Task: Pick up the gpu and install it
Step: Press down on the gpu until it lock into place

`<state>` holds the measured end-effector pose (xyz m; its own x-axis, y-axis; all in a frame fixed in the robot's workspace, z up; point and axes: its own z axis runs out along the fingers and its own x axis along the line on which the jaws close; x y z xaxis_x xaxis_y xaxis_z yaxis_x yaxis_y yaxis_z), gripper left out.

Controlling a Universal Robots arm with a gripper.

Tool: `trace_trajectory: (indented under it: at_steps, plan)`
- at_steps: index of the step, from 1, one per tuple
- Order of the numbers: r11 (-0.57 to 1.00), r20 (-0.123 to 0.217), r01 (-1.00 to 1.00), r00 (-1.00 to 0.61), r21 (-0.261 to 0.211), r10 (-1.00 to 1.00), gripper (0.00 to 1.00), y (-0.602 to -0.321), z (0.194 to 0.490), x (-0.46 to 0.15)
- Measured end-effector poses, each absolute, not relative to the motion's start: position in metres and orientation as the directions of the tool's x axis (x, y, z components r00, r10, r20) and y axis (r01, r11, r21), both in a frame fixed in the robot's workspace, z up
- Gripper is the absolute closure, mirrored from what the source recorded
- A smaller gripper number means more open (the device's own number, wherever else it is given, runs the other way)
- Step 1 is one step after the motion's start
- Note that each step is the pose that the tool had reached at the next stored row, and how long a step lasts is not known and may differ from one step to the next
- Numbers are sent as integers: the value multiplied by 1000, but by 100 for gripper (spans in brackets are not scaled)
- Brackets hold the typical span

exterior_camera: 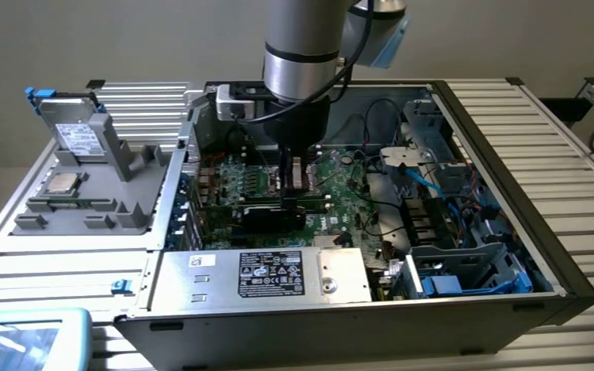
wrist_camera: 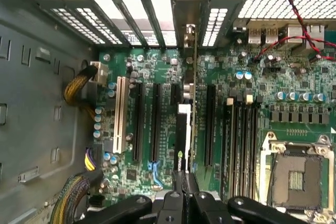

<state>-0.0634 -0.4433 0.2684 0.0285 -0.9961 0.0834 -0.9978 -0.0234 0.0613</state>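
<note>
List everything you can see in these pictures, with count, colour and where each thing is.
computer case: one, dark grey, open, lying on the slatted table.
motherboard: one, green, on the case floor.
gpu: one, green and black, edge-on, upright over the motherboard slots, in the tool's grip.
power supply: one, silver with a black label, at the case's near edge.
grey fixture: one, on the table at the exterior view's left.
drive: one, silver with a white label, standing in the fixture.
slatted table: one, light grey, under everything.
arm: one, silver and black, reaching down into the case.
tool: one, black, shut on the gpu.
</note>
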Motion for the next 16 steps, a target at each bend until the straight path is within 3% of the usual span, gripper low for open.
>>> trace_trajectory:
  at_steps: [12, 16]
  plan:
    - [-23, 85, -998, 29, 62, -996, 88, -443, 261, -63]
    - [-23, 86, -998, 28, 61, -996, 88, -443, 277, -63]
